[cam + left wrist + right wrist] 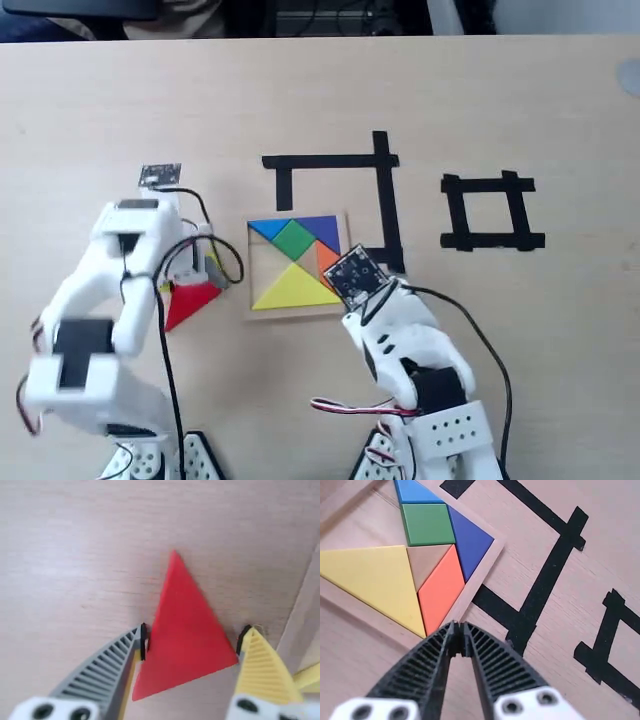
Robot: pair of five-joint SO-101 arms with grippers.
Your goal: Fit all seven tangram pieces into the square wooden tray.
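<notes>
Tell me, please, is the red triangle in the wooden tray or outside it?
Outside. The red triangle lies flat on the table beside the tray, with the left gripper closed on two of its edges.

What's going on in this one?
The left end effector grips the red triangle, flat on the table just left of the wooden tray. Six pieces already lie in it, with a bare gap at its left side. The right end effector is shut, by the tray's near right corner.
</notes>
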